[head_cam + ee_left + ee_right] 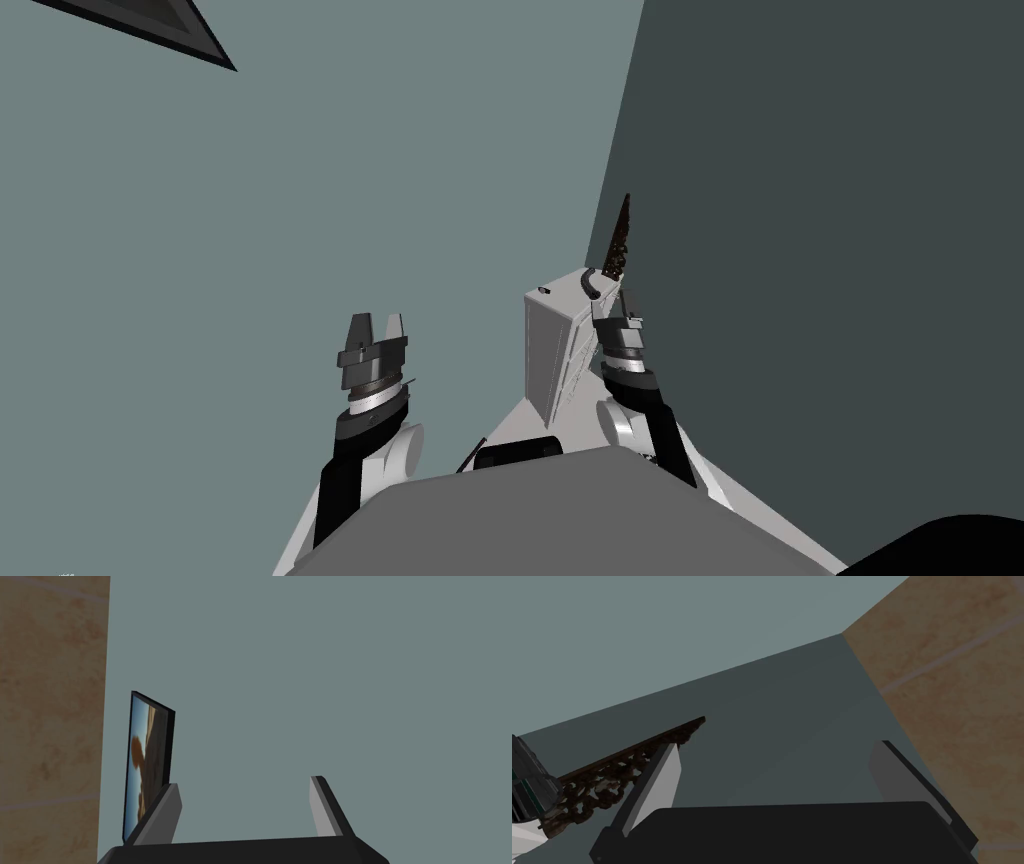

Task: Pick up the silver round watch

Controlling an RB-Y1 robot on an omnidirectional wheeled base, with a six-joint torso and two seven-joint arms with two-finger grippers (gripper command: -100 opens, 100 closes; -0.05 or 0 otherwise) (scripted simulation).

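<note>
A small white cabinet (553,345) stands in the corner of two grey walls. On its top lies a dark curved band (592,285), which may be the watch; I cannot tell for sure. A tiny object (545,290) sits at the top's left corner. My right gripper (617,308) hovers over the cabinet top right beside the band. Its fingers stand open with nothing between them (777,746). Beside its left finger a ribbed grey round object (527,786) rests on a white surface. My left gripper (377,322) is raised to the left, open and empty (247,783).
A dark ornate carved frame (627,763) leans on the wall behind the cabinet, seen as a thin spike (620,235) from the head. The cabinet front has drawers (575,365). Walls close in behind and to the right.
</note>
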